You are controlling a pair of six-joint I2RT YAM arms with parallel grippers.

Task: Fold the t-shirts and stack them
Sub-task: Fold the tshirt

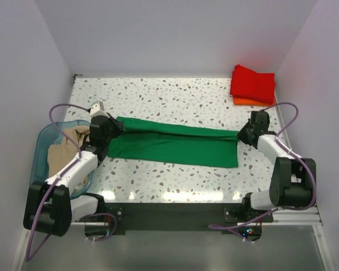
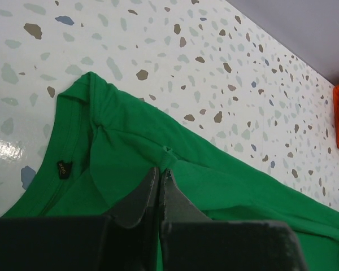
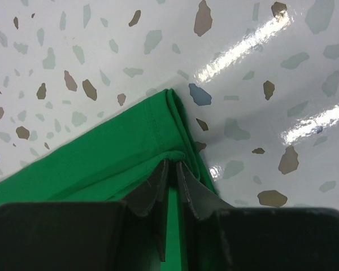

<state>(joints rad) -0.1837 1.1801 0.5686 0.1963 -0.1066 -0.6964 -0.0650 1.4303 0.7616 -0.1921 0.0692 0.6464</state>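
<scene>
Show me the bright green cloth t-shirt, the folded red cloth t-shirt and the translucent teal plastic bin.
bright green cloth t-shirt (image 1: 175, 145), top external view, middle of its body.
folded red cloth t-shirt (image 1: 252, 83), top external view, centre of its top.
translucent teal plastic bin (image 1: 37, 151), top external view, left rim.

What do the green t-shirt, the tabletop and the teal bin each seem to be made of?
Green t-shirt: soft matte cloth, creased, with a stitched collar. Tabletop: hard, glossy speckled surface, terrazzo or a laminate imitation; lights glare off it. Teal bin: probably plastic, translucent with a thin rim.
</scene>
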